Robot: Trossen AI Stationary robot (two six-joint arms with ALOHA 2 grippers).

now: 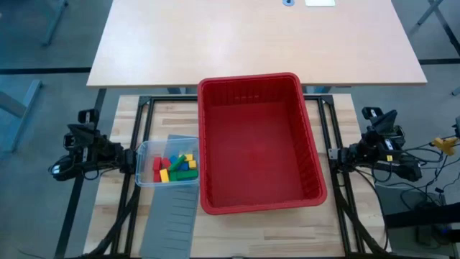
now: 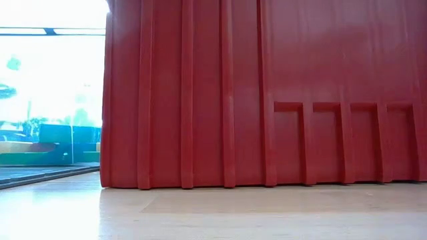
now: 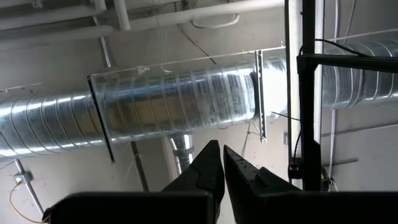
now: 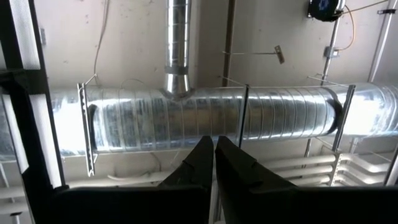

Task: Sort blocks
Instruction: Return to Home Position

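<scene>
In the tub (image 1: 141, 152) just left of the red bin (image 1: 310, 155): every block visible, blocks (image 1: 175, 167) in a loose heap, red, yellow, green, blue, cubes and short bars. Bin looks empty. Expect light, rigid, slick plastic; pinch one across two flat opposite faces, top of heap first, neighbours will likely shift. Left arm (image 1: 90, 151) and right arm (image 1: 377, 147) folded at the counter (image 1: 167, 109) sides, wrists aimed at the ceiling. Left jaws and right jaws closed to a sliver, holding nothing
</scene>
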